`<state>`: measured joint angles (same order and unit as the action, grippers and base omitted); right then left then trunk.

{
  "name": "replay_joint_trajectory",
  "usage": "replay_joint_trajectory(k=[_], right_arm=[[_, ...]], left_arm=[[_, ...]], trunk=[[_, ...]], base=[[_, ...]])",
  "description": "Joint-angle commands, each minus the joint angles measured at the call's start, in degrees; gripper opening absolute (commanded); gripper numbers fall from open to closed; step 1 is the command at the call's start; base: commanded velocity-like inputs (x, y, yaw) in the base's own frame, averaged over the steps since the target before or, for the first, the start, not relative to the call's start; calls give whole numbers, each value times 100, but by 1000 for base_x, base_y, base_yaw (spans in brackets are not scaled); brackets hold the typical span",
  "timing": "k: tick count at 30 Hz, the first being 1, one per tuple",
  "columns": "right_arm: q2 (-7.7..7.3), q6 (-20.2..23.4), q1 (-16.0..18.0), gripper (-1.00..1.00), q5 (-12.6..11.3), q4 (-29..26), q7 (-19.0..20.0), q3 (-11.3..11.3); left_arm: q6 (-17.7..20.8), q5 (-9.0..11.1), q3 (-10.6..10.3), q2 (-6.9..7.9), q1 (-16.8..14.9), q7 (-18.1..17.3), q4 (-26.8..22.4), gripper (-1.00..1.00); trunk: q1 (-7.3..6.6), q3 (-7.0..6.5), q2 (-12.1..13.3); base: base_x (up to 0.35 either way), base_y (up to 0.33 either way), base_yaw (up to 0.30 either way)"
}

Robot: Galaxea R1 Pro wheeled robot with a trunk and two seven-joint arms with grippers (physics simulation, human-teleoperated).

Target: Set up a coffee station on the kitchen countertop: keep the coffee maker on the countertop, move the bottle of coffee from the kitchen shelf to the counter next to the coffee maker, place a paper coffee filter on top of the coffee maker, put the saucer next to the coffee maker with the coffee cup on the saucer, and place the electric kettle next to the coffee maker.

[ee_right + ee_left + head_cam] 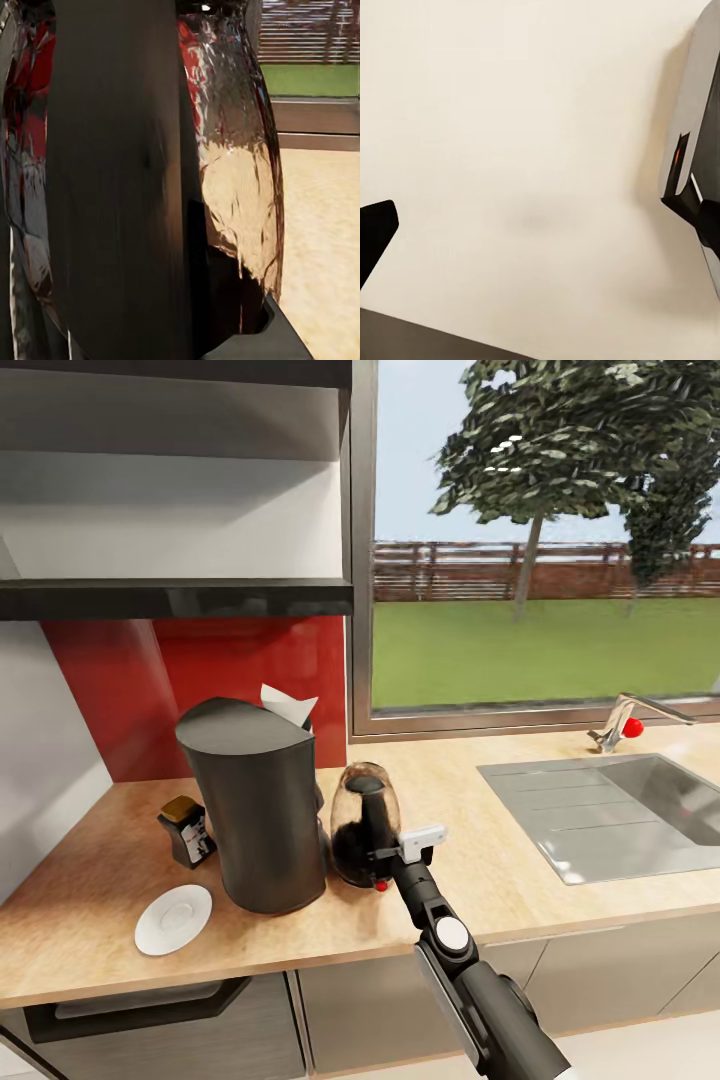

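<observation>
The tall dark-grey coffee maker (260, 810) stands on the wood-grain kitchen countertop (80, 900). The white paper coffee filter (288, 705) shows at the back of its top. To its left stands the bottle of coffee (187, 832), with the white saucer (173, 920) in front, bare. The coffee cup is out of view. The clear electric kettle (362, 820) stands upright close to the maker's right side. My right gripper (385, 857) is shut on its black handle (120, 187). My left gripper (540, 225) hangs open over a pale surface, holding nothing. The black kitchen shelf (175, 598) is bare.
A steel sink (610, 810) is set into the worktop at the right, with a tap (625, 725) behind it below the window. A red backsplash (200, 680) rises behind the coffee maker. A closed grey front with a black handle sits under the counter's left end.
</observation>
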<state>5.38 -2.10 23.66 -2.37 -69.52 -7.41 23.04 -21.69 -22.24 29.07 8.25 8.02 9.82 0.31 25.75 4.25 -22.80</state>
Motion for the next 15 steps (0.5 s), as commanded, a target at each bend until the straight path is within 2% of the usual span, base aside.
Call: replay_joint_trajectory(k=[1,7,8,15], right_arm=[[-2,-19,7,-100,-18,0,-33,15],[-2,-19,7,-100,-18,-7,-33,16],[-2,-19,7,100,-18,-8,-33,16],[-2,-19,7,100,-18,-9,-33,14]], left_arm=[[-19,-61,28,0,-2,30,4,100],[-19,-61,28,-1,-2,29,4,100],[-19,-61,28,-3,-2,29,4,100],[-19,-61,28,-8,-8,32,4,100]], trunk=[[3,10,-12],[3,10,-12],[3,10,-12],[3,10,-12]], base=[[0,0,0],[0,0,0],[0,0,0],[0,0,0]])
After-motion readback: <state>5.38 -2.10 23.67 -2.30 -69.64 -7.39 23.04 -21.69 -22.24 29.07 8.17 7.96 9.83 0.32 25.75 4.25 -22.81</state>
